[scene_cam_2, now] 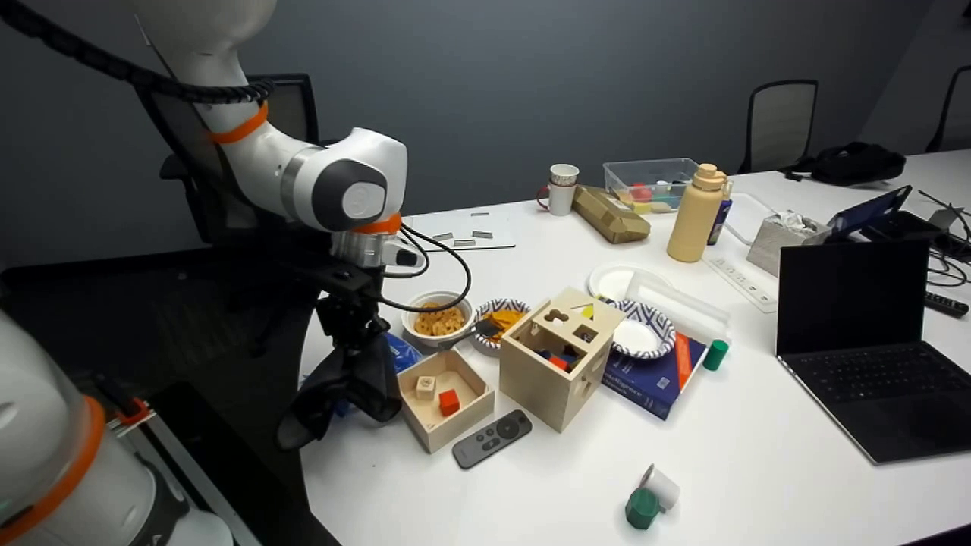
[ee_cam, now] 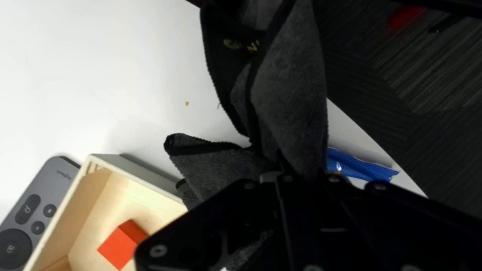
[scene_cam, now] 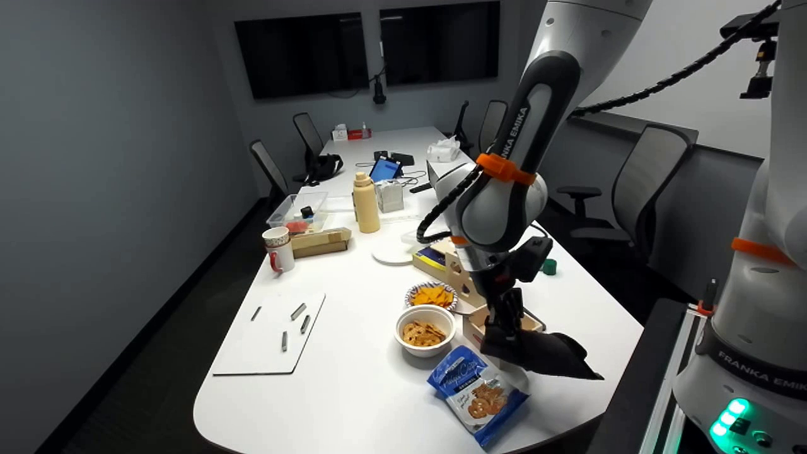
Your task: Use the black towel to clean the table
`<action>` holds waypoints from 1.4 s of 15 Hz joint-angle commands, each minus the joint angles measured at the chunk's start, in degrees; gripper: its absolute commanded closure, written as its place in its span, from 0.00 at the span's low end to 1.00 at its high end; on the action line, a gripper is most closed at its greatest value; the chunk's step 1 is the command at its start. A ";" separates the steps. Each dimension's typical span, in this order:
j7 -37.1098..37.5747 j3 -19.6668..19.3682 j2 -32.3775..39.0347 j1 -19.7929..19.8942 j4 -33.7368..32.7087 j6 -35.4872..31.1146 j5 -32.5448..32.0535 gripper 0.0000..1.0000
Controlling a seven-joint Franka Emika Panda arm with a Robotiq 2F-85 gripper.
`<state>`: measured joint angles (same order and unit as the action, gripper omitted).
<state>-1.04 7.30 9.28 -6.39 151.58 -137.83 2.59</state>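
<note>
Blk Robotiq gripper (ee_cam: 295,177) pinched on black-grey fabric towel (ee_cam: 290,101); it hangs folded nr edge of white tabletop (ee_cam: 94,67), btwn open-top pale-wood box (ee_cam: 136,171) & blue plastic pretzel bag (ee_cam: 356,165) in wrist view. Tiny yellow speck (ee_cam: 186,104) on tabletop nearby. Can't tell if towel touches tabletop.

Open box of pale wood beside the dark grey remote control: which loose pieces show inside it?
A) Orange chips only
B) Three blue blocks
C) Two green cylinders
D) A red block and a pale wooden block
D: in an exterior view, a red block and a pale wooden block lie on the floor of the open box.
</note>
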 commanded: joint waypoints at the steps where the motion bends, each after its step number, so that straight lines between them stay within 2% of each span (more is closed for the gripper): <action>1: -3.06 1.50 3.52 -1.45 -3.44 -0.22 -1.91 0.98; 6: -2.38 1.67 7.75 -3.18 -7.27 -2.59 -6.11 0.98; 12: -2.00 1.80 12.16 -4.21 -11.29 -4.56 -7.16 0.98; 13: -2.39 1.94 12.67 -4.08 -11.80 -4.56 -6.77 0.66; 15: -2.80 2.07 13.19 -3.91 -12.45 -4.34 -6.45 0.59; 21: -2.82 2.06 12.42 -3.79 -12.47 -3.86 -6.38 0.12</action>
<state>-3.66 9.24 22.16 -10.20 139.37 -142.01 -3.27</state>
